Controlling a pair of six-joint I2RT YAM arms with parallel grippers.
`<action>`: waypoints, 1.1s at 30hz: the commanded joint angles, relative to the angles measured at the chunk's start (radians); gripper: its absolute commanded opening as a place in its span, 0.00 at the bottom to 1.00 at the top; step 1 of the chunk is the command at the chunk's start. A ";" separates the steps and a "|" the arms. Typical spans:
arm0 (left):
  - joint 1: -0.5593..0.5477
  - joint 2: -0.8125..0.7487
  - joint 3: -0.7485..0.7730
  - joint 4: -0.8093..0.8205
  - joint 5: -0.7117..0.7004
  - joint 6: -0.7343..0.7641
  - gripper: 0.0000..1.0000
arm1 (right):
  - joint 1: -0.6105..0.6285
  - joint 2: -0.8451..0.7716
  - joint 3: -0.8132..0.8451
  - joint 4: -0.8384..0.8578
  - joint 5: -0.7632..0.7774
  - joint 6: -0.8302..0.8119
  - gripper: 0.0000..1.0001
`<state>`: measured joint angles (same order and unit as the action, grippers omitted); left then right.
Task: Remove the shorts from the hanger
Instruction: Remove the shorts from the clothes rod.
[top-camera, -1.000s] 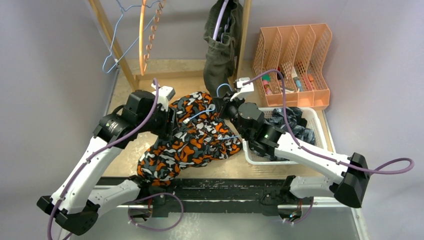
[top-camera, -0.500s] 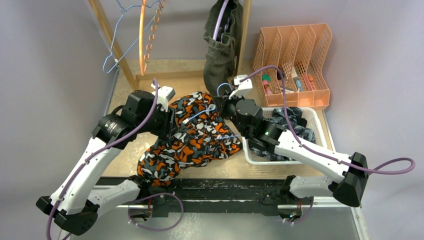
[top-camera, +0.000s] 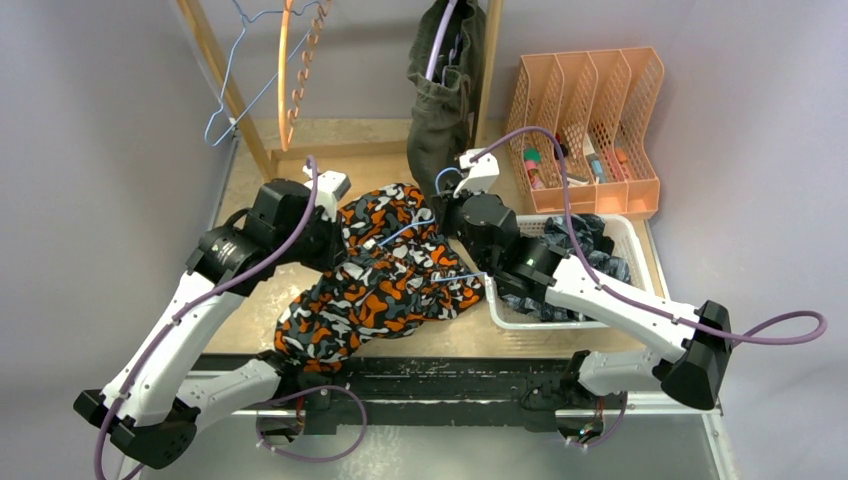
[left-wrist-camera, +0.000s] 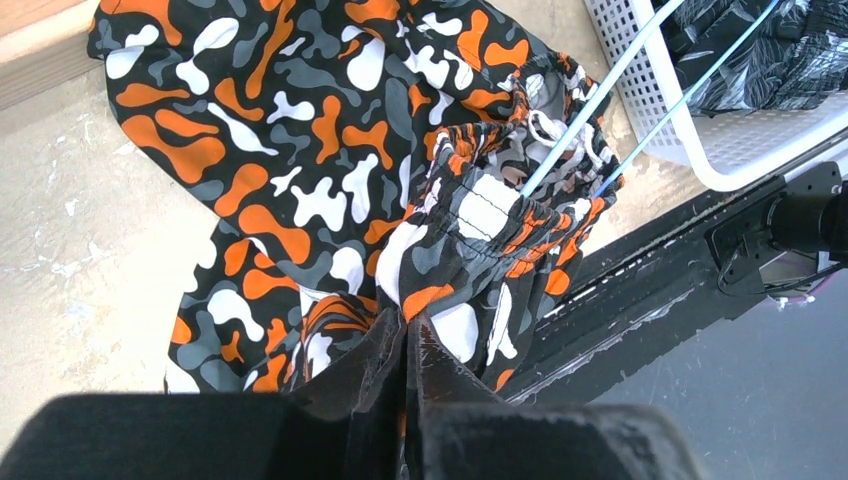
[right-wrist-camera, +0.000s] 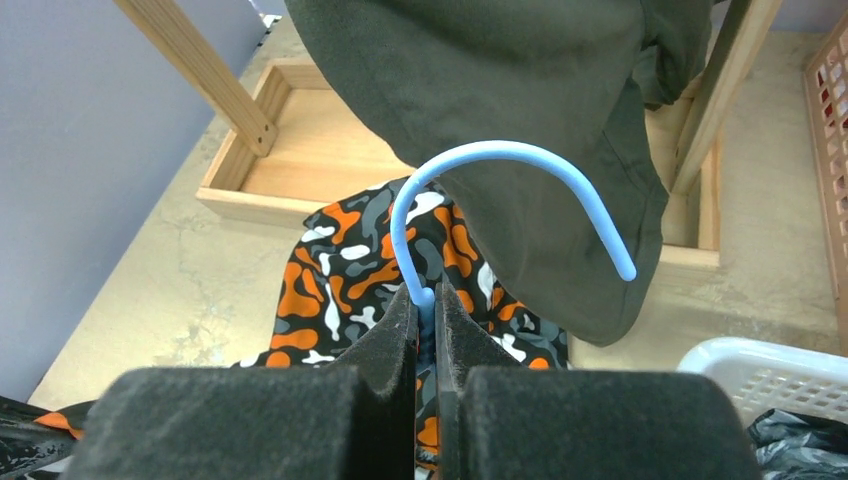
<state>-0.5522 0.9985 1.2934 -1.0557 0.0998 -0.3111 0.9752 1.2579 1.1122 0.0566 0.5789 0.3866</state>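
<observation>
Top camera: high, behind near edge, looking down over whole table (top-camera: 250, 200). Left wrist camera: close, tilted down onto camo shorts (left-wrist-camera: 300, 150). Right wrist camera: close, facing blue hanger hook (right-wrist-camera: 500, 155), wooden rack (right-wrist-camera: 200, 70) beyond. All three share camo shorts, white basket (top-camera: 632, 232).

Honestly couldn't read a single thing in this one. The camo shorts (left-wrist-camera: 330, 180) were just blobs of colour with no lettering, and whatever sat in the orange file organizer (top-camera: 590, 150) was way too small to make out any label.
</observation>
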 joint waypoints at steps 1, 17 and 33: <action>0.001 0.004 0.043 0.003 -0.003 0.017 0.00 | 0.005 -0.011 0.049 0.017 0.047 0.001 0.00; 0.001 -0.012 0.099 -0.082 -0.298 -0.028 0.00 | 0.006 -0.133 0.056 -0.168 0.311 0.041 0.00; 0.002 0.265 0.048 0.352 -0.104 -0.153 0.00 | 0.006 -0.316 0.068 -0.396 0.409 0.197 0.00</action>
<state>-0.5522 1.1973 1.3247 -0.9302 -0.1257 -0.4206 0.9768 0.9592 1.1843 -0.3279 0.9535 0.5320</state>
